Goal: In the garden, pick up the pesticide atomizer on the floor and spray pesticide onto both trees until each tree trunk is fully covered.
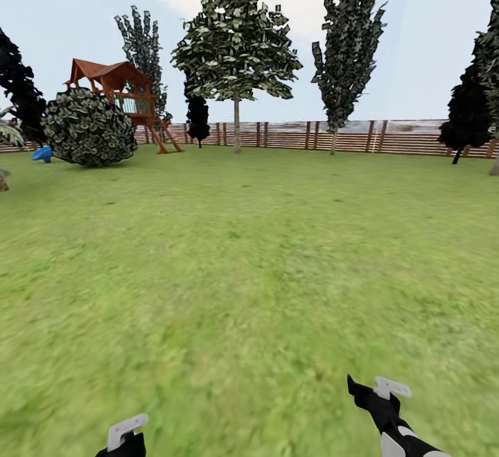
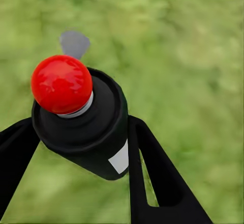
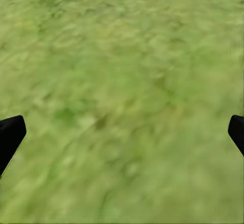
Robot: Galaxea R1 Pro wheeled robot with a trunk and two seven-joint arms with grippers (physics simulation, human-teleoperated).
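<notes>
Item: pesticide atomizer (image 2: 86, 127), dark body with a round red tip (image 2: 62, 84). Location: seated between the two black fingers (image 2: 152, 178) of the left gripper (image 2: 76, 147), which press against its sides; grass lies blurred beneath it.

Item: left gripper, head view (image 1: 125, 436). Low at the near edge of the lawn, a white finger pad uppermost; the atomizer itself cannot be made out there.

Item: right gripper (image 1: 374, 391). Low at the near edge, black and white, over the grass. In the right wrist view its two dark fingertips (image 3: 10, 135) sit at opposite edges, spread wide with bare grass between them; it has hold of nothing.

Item: floor (image 1: 249, 270). Short bright green grass running from the grippers to the far boundary.

Item: fence (image 1: 388, 137). Brown horizontal slats along the far side of the lawn.

Item: tree (image 1: 235, 48). Broad green crown on a slim-looking trunk (image 1: 236, 124), standing far off just before the fence, near mid-view.

Item: tall narrow tree (image 1: 348, 41). To the right of the first, also by the fence.

Item: dark trees (image 1: 468, 114). At the far right and far left margins.

Item: playhouse (image 1: 121, 93). Red-brown wooden frame with a roof, far left.

Item: round bush (image 1: 89, 128). Just in front of the playhouse, with a small blue object (image 1: 41, 154) beside it
</notes>
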